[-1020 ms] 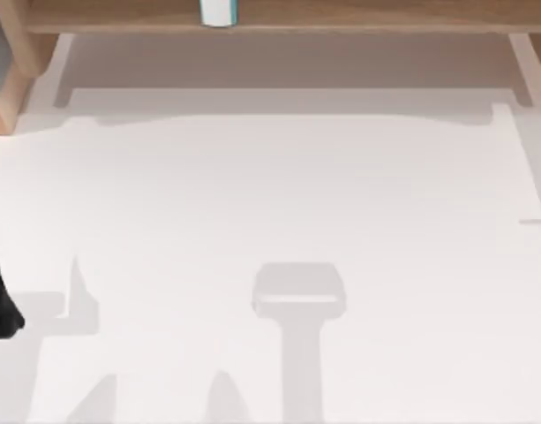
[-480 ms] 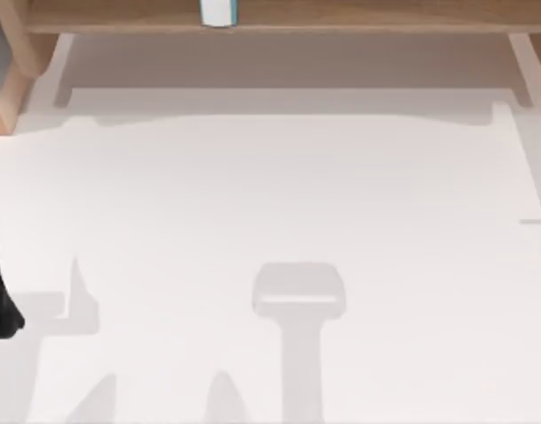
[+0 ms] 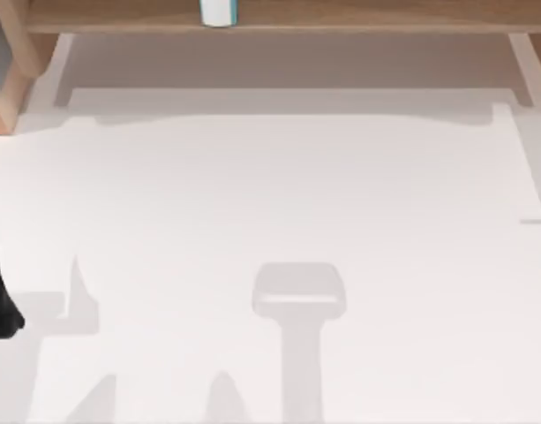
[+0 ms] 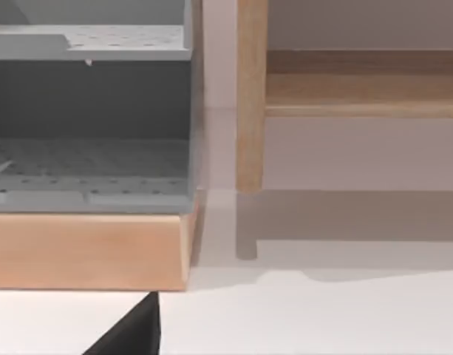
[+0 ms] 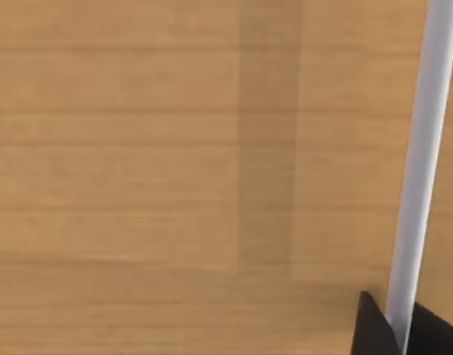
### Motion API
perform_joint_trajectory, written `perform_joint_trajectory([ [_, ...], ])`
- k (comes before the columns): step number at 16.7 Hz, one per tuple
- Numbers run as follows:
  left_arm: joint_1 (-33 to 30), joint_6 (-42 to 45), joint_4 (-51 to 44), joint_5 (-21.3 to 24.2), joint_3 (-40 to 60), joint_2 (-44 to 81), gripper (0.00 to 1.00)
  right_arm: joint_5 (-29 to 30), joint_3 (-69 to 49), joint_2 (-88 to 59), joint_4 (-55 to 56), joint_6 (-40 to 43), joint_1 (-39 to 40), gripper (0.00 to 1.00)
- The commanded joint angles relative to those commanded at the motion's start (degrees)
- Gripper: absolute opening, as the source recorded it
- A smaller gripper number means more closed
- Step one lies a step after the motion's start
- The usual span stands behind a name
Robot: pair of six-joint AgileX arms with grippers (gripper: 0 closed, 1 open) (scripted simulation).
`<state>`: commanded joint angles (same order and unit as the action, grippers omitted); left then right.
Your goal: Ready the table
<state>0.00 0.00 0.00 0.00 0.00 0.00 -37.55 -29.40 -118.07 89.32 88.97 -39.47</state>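
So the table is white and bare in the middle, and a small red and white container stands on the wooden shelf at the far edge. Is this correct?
Not quite: the container on the wooden shelf is white with a teal edge, not red and white; the top view shows this. The rest stands: the table is white and bare in the middle, with only shadows on it.

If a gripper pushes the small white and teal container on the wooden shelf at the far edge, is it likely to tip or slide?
The white and teal container looks upright and narrow, so a high push would probably tip it. Its lower part alone shows, so its weight is uncertain. The wooden shelf looks smooth; a low push may slide it.
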Motion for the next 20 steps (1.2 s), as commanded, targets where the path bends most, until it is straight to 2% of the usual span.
perform_joint_trajectory([
  [7,0.00,0.00,0.00,0.00,0.00,0.00,1.00,0.16,-0.14,-0.18,-0.23,-0.09,-0.03,0.00],
  [15,0.00,0.00,0.00,0.00,0.00,0.00,1.00,6.26,-11.54,-4.46,-7.50,-0.01,6.06,0.00],
  [20,0.00,0.00,0.00,0.00,0.00,0.00,1.00,6.75,-12.31,-4.69,-8.17,-0.12,6.22,0.00],
])
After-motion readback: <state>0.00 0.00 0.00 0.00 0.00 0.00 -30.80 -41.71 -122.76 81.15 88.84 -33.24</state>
